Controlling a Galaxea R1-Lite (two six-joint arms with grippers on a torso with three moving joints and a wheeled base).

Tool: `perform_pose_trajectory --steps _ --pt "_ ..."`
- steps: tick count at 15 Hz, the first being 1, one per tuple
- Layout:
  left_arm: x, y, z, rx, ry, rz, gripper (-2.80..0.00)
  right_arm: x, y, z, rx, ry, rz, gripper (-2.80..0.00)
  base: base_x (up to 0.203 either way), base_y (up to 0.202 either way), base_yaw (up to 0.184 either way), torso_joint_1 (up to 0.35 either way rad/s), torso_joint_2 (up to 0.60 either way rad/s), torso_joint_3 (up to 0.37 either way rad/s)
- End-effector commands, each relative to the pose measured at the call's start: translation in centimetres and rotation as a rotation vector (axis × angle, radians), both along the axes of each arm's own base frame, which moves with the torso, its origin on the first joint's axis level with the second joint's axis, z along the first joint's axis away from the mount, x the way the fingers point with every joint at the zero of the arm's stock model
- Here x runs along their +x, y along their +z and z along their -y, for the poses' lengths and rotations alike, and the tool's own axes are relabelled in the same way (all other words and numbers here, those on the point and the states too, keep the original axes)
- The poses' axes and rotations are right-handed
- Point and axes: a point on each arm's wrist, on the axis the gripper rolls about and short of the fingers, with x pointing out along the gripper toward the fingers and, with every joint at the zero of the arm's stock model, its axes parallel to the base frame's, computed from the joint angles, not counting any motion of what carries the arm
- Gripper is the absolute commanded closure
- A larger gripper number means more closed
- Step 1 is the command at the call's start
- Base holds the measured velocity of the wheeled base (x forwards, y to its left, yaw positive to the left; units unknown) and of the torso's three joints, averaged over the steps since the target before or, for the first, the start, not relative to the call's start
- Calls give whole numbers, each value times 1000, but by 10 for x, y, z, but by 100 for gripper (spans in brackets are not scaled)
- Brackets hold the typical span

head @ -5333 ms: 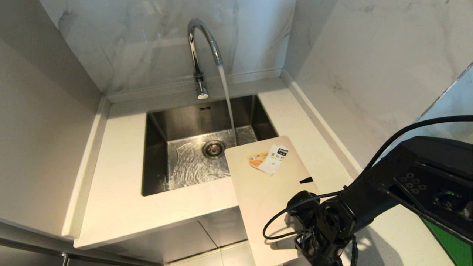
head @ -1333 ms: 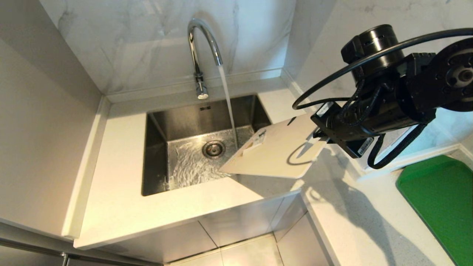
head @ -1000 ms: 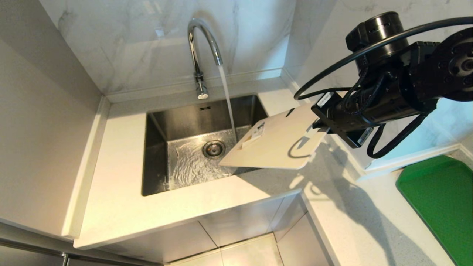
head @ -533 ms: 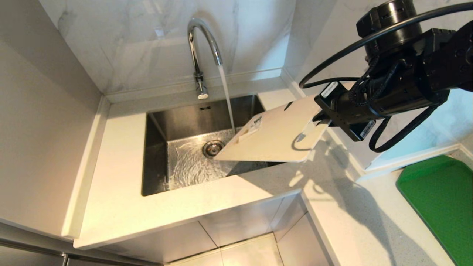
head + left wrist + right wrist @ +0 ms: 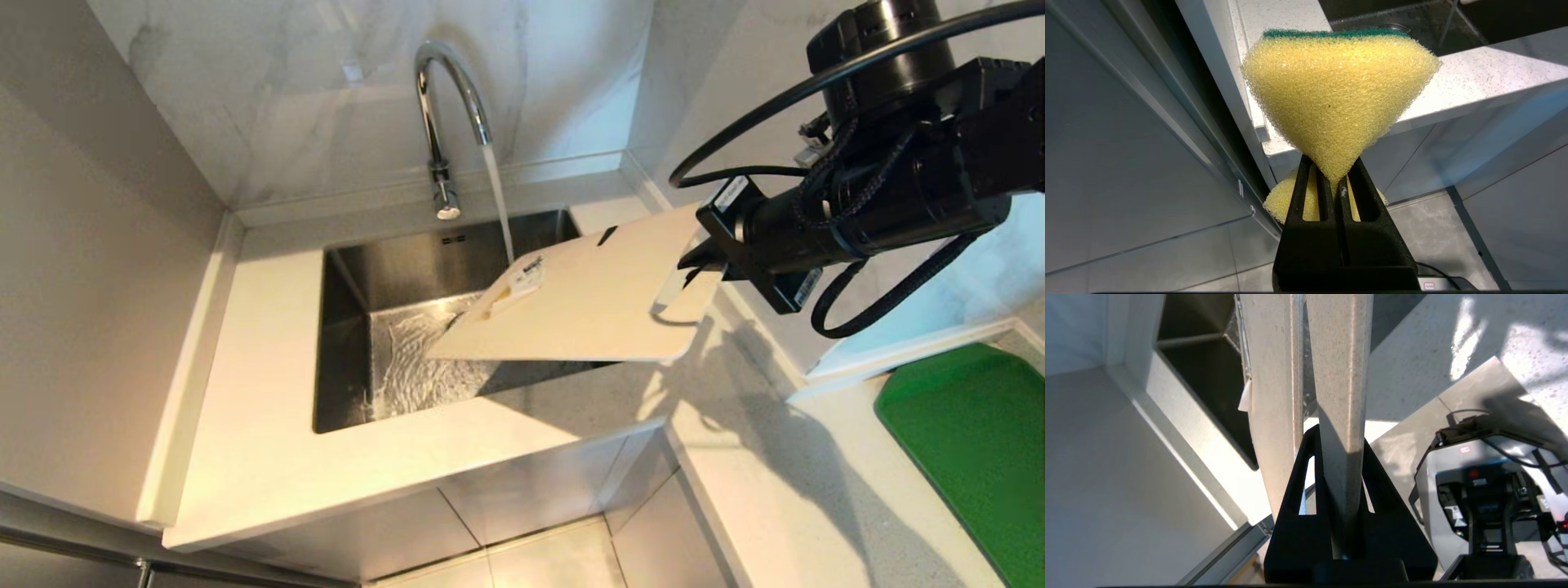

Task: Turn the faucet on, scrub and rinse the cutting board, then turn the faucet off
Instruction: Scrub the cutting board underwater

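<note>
Far left: plain grey wall (image 5: 90,269), then pale counter (image 5: 261,457) around steel sink (image 5: 347,327). Sink floor wet, with rippling water (image 5: 416,367) over it.

Behind the sink, near its middle: shiny tap (image 5: 437,114), tall and arched, running. Stream of water (image 5: 496,196) falling from the spout and landing on the far left corner of the cutting board (image 5: 588,306), just beside the paper label (image 5: 522,282).

Cutting board held in the air over the right half of the sink, tilted, left end lower and over the basin, right end higher and over the counter. Small dark notch on its far edge; long handle hole near its right end.

Right gripper (image 5: 694,260) clamped on the right end of the cutting board, next to the handle hole; in the right wrist view, black fingers (image 5: 1298,486) closed narrow on the board's thin edge (image 5: 1339,396).

Far right: green mat (image 5: 963,441) lying on the counter, well apart from the sink.

Left gripper (image 5: 1337,183) not seen from the head, held off the front edge of the counter, higher than its top; fingers pinched tight on a yellow sponge (image 5: 1337,94) with a green top layer, sponge squeezed to a point between them.
</note>
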Motion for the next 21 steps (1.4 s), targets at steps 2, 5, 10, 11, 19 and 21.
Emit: perform_pose_trajectory --steps 2,5,10,11,19,21 --pt "0 0 0 0 0 -1 0 5 -6 -1 0 -3 -21 0 0 0 0 0 0 0" --pt "0 0 0 -3 0 -1 0 6 -6 -2 -4 -1 -22 0 0 0 0 0 0 0" --pt "0 0 0 -3 1 -1 0 6 -6 -2 -3 -5 -23 0 90 0 -7 -7 -1 4" --pt "0 0 0 -3 0 -1 0 6 -6 -2 -2 -4 -23 0 190 0 3 22 9 -1" --pt "0 0 0 -1 2 -1 0 9 -12 -3 -7 -5 -44 0 128 0 8 4 5 0" --pt "0 0 0 -1 0 -1 0 10 -14 -3 -8 -4 -49 0 0 0 0 0 0 0"
